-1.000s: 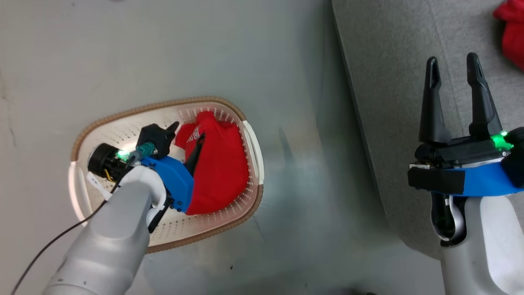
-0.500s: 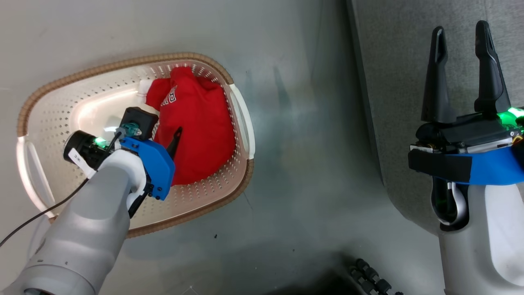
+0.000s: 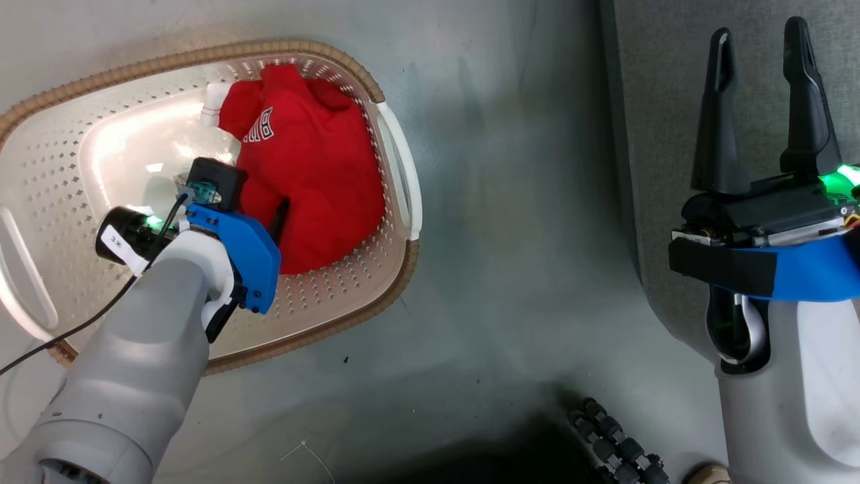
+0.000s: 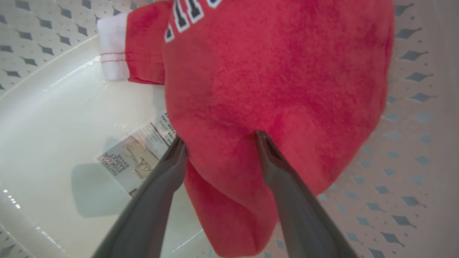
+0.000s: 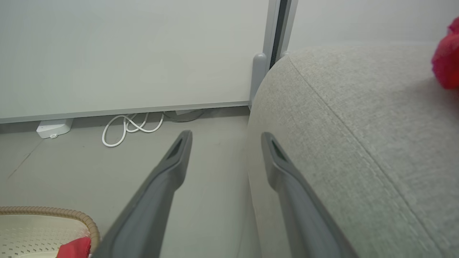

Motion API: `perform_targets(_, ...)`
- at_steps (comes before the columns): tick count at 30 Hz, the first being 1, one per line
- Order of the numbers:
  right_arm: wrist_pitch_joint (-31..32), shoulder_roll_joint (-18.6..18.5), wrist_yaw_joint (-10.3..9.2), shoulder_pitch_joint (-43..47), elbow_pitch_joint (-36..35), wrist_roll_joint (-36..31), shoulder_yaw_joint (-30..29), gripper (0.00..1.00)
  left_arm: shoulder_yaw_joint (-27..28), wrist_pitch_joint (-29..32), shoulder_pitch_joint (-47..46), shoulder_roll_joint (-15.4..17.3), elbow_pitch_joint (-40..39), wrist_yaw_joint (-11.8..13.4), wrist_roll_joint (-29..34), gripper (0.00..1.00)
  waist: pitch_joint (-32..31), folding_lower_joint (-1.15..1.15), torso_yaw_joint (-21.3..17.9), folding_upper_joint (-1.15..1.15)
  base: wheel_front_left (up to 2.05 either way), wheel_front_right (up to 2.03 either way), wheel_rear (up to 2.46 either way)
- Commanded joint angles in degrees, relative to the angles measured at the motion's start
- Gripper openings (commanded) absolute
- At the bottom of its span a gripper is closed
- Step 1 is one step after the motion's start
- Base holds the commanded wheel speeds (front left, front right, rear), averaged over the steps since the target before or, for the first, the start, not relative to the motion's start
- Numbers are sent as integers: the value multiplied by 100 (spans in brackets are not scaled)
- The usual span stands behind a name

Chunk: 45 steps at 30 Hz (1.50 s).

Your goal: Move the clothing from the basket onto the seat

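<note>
One bright red soft garment (image 4: pixel 272 71) lies at the right of the oval cream perforated plastic basket (image 3: pixel 67 168). The left hand (image 4: pixel 218 138), spread apart, straddles a fold. A shallow pinch could slip short of the grey fabric seat (image 5: pixel 358 125).

- You cannot see the left end of the basket (image 3: pixel 336 282): it runs off the head view's left edge.
- In the left wrist view, the clothing (image 4: pixel 272 82) covers one corner of the paper label (image 4: pixel 131 157), and you cannot read its small print.
- The lettering (image 4: pixel 186 14) is cropped at that frame's top.
- A red garment (image 5: pixel 446 61) is cut by the right wrist view's right edge.
</note>
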Motion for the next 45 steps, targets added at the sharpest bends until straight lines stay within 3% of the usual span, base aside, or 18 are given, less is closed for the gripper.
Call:
perform_targets(1,-5,24,-4,-71,-33,-18,22,100,-50,22,-75,27,5,-8,-51,100,66,-1,-8,0,0,0,0)
perform_targets(11,-5,29,-4,-58,-64,-31,39,100,-325,52,-214,21,62,-8,-300,98,252,-1,-33,0,0,0,0)
perform_targets(12,-5,30,-5,-55,-58,-34,39,100,-364,52,-230,18,83,-8,-298,39,256,-1,-29,0,0,0,0)
perform_targets(13,-5,30,-5,-56,-51,-40,42,100,-400,47,-250,18,106,-8,-299,0,258,-1,-27,0,0,0,0)
perform_targets(30,-5,26,-4,-55,24,-72,27,100,-772,-164,-182,-56,80,-8,-581,0,5,-1,72,0,0,0,0)
perform_targets(45,-4,-136,-4,16,221,-69,-25,100,-1393,-782,-45,-195,-540,-8,-965,0,-830,-1,480,0,0,0,0)
